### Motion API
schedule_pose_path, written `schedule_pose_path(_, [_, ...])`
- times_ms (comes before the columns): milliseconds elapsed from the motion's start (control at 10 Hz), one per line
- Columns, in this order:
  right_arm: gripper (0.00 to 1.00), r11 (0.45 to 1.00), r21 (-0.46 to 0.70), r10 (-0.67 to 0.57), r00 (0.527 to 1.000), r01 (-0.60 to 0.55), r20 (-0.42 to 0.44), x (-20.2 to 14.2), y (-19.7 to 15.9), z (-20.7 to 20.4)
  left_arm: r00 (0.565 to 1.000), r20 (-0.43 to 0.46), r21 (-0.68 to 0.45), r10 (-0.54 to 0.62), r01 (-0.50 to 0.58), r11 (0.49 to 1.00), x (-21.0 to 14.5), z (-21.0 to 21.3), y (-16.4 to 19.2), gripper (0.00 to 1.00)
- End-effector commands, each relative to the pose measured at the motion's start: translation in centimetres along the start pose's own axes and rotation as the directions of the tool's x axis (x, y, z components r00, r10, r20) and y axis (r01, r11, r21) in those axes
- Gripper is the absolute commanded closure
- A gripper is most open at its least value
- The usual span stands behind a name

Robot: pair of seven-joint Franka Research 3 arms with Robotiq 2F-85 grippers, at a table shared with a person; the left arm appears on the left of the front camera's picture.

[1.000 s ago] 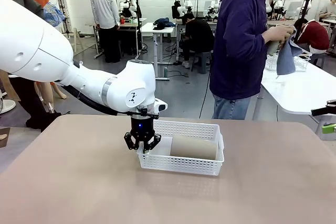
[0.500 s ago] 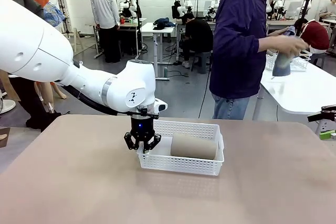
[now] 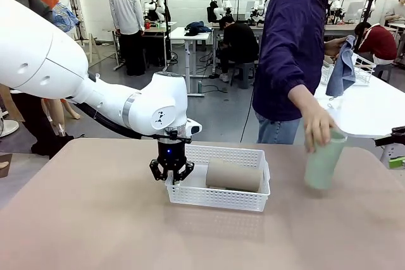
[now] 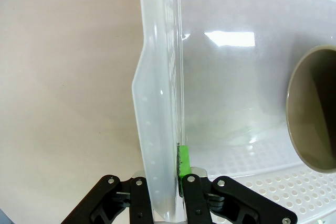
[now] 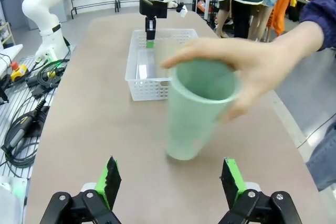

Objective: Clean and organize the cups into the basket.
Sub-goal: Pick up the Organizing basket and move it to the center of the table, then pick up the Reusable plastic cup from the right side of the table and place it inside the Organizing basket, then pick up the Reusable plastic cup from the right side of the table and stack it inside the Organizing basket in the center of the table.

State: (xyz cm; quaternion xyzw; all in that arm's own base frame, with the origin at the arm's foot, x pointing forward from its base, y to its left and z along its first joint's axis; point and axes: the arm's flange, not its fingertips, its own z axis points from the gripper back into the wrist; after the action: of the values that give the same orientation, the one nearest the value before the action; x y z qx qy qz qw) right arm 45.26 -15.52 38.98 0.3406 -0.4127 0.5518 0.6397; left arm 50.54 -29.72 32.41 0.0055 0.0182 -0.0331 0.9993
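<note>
A: Two cups are here. Why does the left gripper (image 3: 171,174) pinch the basket (image 3: 218,151)?

B: Its jaws are closed on the rim of the short wall, I think to stop the basket from sliding. One brown cup (image 3: 233,176) lies on its side inside.

A: And the mint cup (image 5: 195,109)?

B: The person's hand (image 5: 247,66) holds it by the rim over the table (image 5: 94,119), just before the right gripper (image 5: 171,177). Those jaws stand wide and empty, probably ready to take it. The cup is blurred, so I cannot tell if its base touches the table.
</note>
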Motion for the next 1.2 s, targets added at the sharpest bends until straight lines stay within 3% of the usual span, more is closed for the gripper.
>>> schedule_pose_path(0, [0.00, 1.000, 0.003, -0.009, 1.000, 0.009, 0.005, 0.21, 0.55, -0.24, 1.000, 0.005, 0.001, -0.009, 0.009, 1.000, -0.10, -0.12, 0.18, 1.00])
schedule_pose_path(1100, [0.00, 1.000, 0.003, 0.001, 1.000, -0.001, 0.000, 0.04, -0.01, -0.14, 1.000, 0.005, 0.001, -0.009, 0.009, 1.000, -0.10, -0.12, 0.18, 1.00])
